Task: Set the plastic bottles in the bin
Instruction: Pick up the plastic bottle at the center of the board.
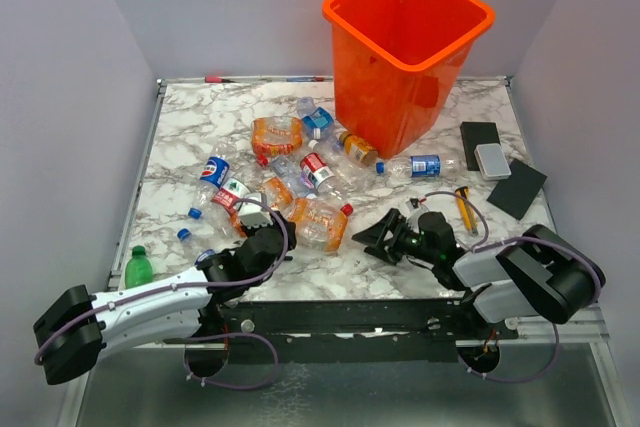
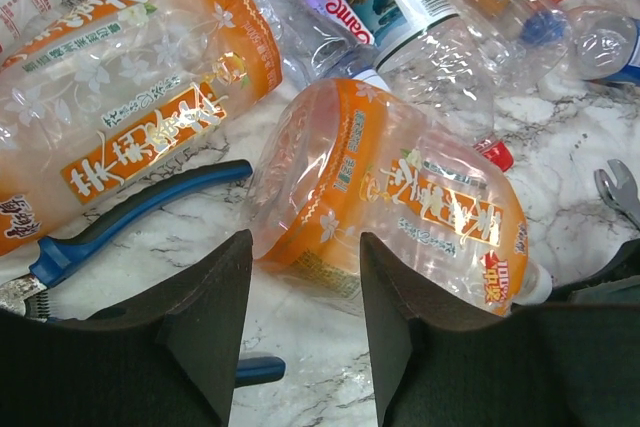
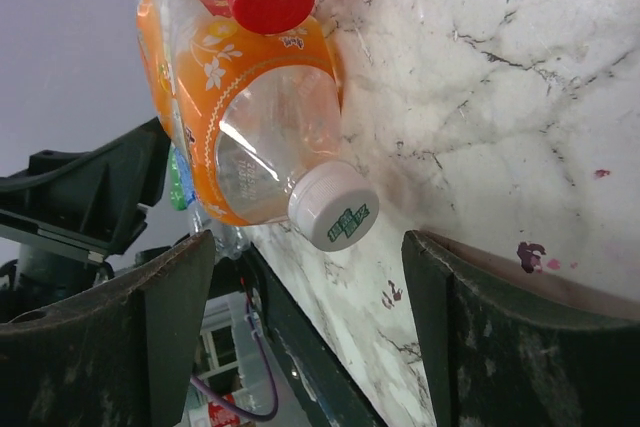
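We see bright, even light, faint soft shadows on the table [image 1: 190,137], white glare on the plastic bottles [image 2: 150,67].

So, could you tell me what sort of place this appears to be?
Probably a robot lab test cell, not a home: a marble-patterned table boxed in by plain grey panels, the left arm and right arm mounted at its near edge, and crushed plastic bottles staged beside an orange bin.
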`<action>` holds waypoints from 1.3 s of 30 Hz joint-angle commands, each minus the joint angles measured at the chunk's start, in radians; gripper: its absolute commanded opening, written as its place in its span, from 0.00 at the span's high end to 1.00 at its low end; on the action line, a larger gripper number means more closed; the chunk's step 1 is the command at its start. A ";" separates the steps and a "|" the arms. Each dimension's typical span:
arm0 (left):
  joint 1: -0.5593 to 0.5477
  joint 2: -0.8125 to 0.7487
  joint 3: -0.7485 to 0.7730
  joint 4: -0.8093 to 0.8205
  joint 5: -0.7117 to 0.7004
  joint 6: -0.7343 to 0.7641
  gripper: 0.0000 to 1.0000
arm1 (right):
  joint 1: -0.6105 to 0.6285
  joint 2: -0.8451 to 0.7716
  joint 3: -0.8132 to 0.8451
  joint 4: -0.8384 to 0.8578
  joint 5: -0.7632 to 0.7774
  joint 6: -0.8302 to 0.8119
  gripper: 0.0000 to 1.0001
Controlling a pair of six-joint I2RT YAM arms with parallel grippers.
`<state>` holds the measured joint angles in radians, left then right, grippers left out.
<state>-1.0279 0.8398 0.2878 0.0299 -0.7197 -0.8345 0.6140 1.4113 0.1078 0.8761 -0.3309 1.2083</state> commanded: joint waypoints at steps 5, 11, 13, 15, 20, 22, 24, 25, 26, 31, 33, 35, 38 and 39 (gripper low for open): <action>0.000 0.042 -0.050 0.088 0.000 -0.036 0.58 | 0.013 0.122 -0.007 0.124 0.083 0.070 0.25; 0.000 0.050 -0.071 0.115 0.011 -0.036 0.60 | 0.018 0.222 -0.007 0.281 0.088 0.123 0.36; 0.000 0.056 -0.074 0.124 0.017 -0.035 0.60 | 0.021 0.259 -0.002 0.329 0.088 0.137 0.40; 0.000 0.064 -0.077 0.134 0.026 -0.034 0.61 | 0.025 0.294 0.001 0.384 0.086 0.145 0.43; 0.000 0.084 -0.085 0.157 0.053 -0.031 0.62 | 0.032 0.374 -0.012 0.539 0.082 0.172 0.58; -0.001 0.081 -0.088 0.159 0.060 -0.030 0.62 | 0.031 0.383 -0.027 0.589 0.084 0.176 0.71; -0.001 0.066 -0.087 0.159 0.066 -0.024 0.62 | 0.032 0.375 -0.049 0.628 0.083 0.176 0.83; 0.000 0.051 -0.085 0.155 0.068 -0.018 0.62 | 0.032 0.362 -0.061 0.640 0.080 0.172 0.89; 0.000 0.028 -0.079 0.142 0.069 -0.013 0.61 | 0.032 0.343 -0.073 0.644 0.074 0.168 0.94; -0.001 -0.162 -0.012 0.030 0.048 0.049 0.34 | 0.031 0.125 -0.126 0.494 0.033 0.106 1.00; 0.000 -0.248 0.034 -0.024 0.044 0.099 0.19 | 0.032 -0.037 -0.127 0.285 0.020 0.062 1.00; 0.000 -0.324 0.089 -0.092 0.030 0.148 0.02 | 0.032 -0.256 -0.077 -0.043 0.014 -0.023 1.00; 0.000 -0.406 0.166 -0.142 0.022 0.251 0.01 | 0.032 -0.580 0.069 -0.559 0.072 -0.185 1.00; 0.000 -0.424 0.189 -0.151 0.025 0.294 0.01 | 0.032 -0.657 0.121 -0.677 0.094 -0.240 1.00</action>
<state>-1.0252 0.5018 0.3771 -0.0193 -0.6857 -0.7158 0.6361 1.0248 0.0666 0.8486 -0.2890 1.2045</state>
